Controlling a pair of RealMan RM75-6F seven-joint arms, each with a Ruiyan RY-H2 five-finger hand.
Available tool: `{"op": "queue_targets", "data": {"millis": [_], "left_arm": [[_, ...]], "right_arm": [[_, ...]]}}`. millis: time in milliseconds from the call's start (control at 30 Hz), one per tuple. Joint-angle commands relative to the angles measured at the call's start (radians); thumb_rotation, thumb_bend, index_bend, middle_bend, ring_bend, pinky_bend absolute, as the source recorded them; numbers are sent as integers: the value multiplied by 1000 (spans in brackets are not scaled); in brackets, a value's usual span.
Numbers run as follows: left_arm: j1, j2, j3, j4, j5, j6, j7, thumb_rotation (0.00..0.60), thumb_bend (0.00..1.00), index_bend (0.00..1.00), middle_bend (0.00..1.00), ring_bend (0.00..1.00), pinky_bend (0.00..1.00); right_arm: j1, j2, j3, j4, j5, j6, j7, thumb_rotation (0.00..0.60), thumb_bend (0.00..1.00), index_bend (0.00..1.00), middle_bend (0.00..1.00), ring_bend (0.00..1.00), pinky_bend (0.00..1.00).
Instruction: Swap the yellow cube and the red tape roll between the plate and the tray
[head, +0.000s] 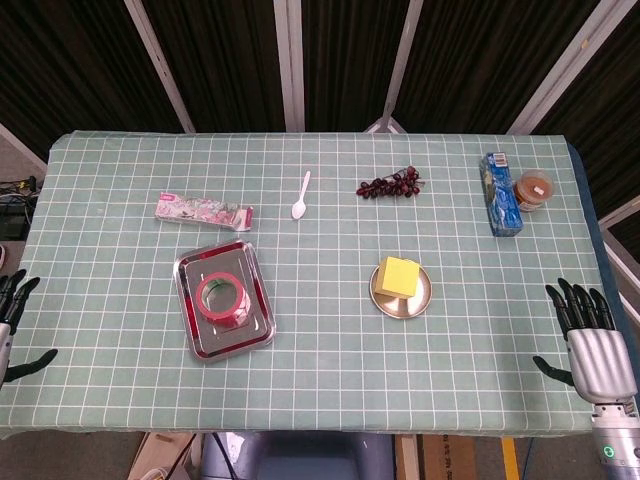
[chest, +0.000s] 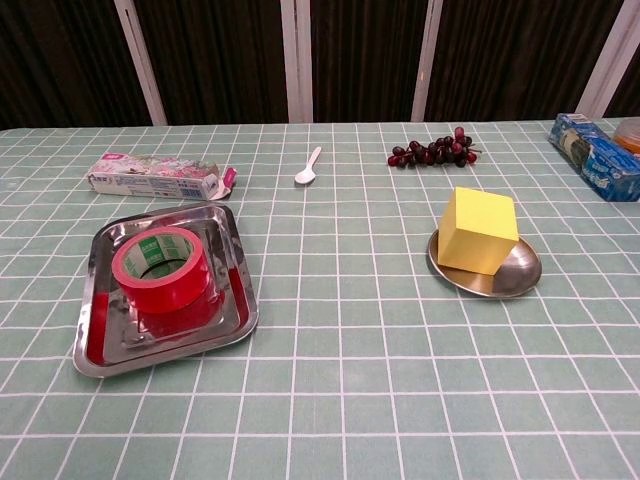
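The red tape roll (head: 223, 297) (chest: 162, 267) lies flat in the steel tray (head: 256, 320) (chest: 232, 310) on the left of the table. On the small round steel plate (head: 419, 299) (chest: 512, 275), right of centre, sits the yellow cube (head: 398, 276) (chest: 478, 230). My left hand (head: 10, 322) hovers at the table's left edge, fingers apart, holding nothing. Near the front right edge, my right hand (head: 592, 340) is open with fingers spread and empty. Both hands are far from the objects. Neither hand shows in the chest view.
A white plastic spoon (head: 301, 196) (chest: 309, 166) and a bunch of dark grapes (head: 391, 184) (chest: 433, 152) lie at the back centre. A snack packet (head: 203, 210) (chest: 153, 174) lies behind the tray. A blue box (head: 499, 194) (chest: 597, 156) and a small jar (head: 534, 189) stand back right.
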Motion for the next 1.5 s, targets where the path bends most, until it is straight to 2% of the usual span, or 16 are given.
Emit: {"op": "queue_targets", "data": {"millis": [33,533,1033,1200,1367,1500], "left_arm": [[-2,-1,-1,3,-1,-4,-3,600,0,87,0,0,0],[-8,-20,-9,22,3,-3,-5,600,0,87,0,0,0],[-2,-27,-13,11,-8,4,24,600,0,87,0,0,0],[-4,-30,-18,16,-18,-1,27,600,0,87,0,0,0],[-10,-34,-23,22,-37,-18,36,600,0,87,0,0,0],[-15,-37,-25,26,-50,-32,48,600,0,86,0,0,0]], "right_arm": [[-1,-1,0,-2,1,2,-7,600,106,6,0,0,16],[-8,23,-14,-43,11,-17,27,600,106,6,0,0,16],[34,26,-17,-65,15,-106,125,600,98,6,0,0,16],[138,50,42,-119,93,-250,68,600,97,6,0,0,16],[274,44,124,-205,250,-418,-35,600,96,6,0,0,16],[374,-2,168,-206,391,-506,-148,600,96,6,0,0,16]]}}
